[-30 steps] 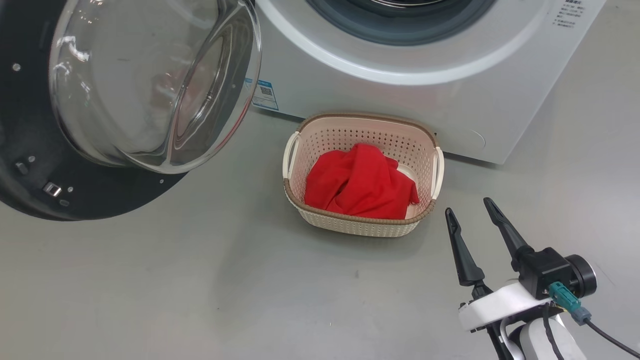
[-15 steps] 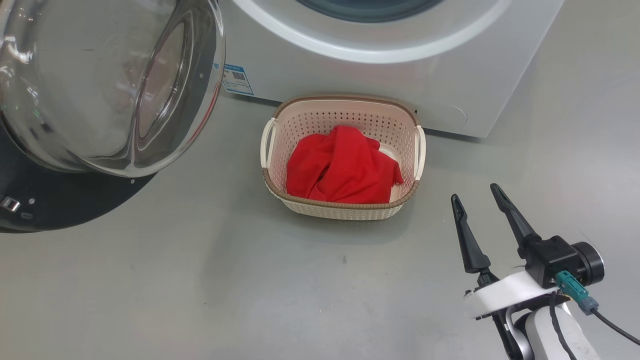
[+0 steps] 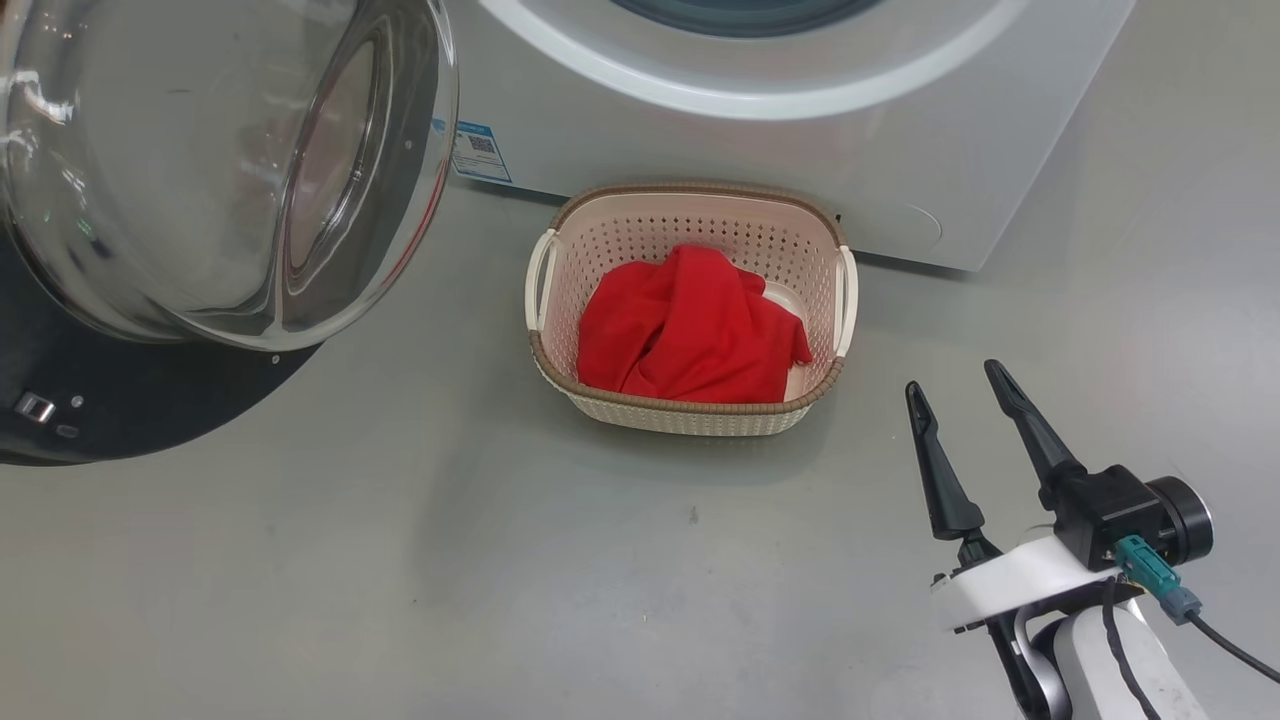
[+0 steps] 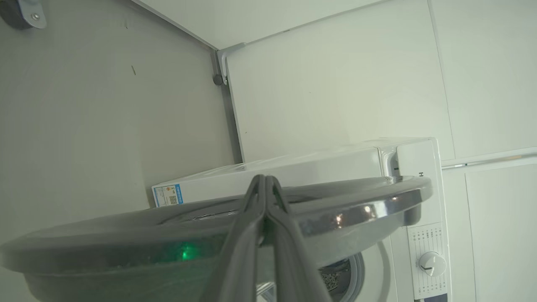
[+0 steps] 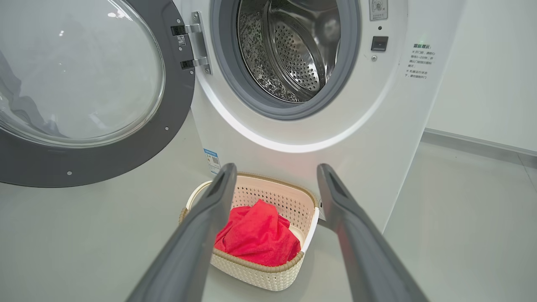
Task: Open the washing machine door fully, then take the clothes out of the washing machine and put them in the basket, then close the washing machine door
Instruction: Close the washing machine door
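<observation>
Fingers of the right gripper (image 3: 952, 378) are held wide apart with nothing between them, well above the floor (image 3: 400, 580) just right of the basket (image 3: 690, 415). Those of the left gripper (image 4: 265, 180) are pressed together and empty, seen against the outer edge of the washing machine door (image 3: 120, 410), though contact cannot be confirmed. The door is swung wide open at the left of the washing machine (image 3: 700, 170). The clothes (image 3: 690, 330) are bunched inside the basket, which is set on the floor against the machine's front, and the drum (image 5: 293, 54) is seen bare of laundry. Opening and unloading are judged done; only the door's closing is left, for which the left gripper appears placed.
</observation>
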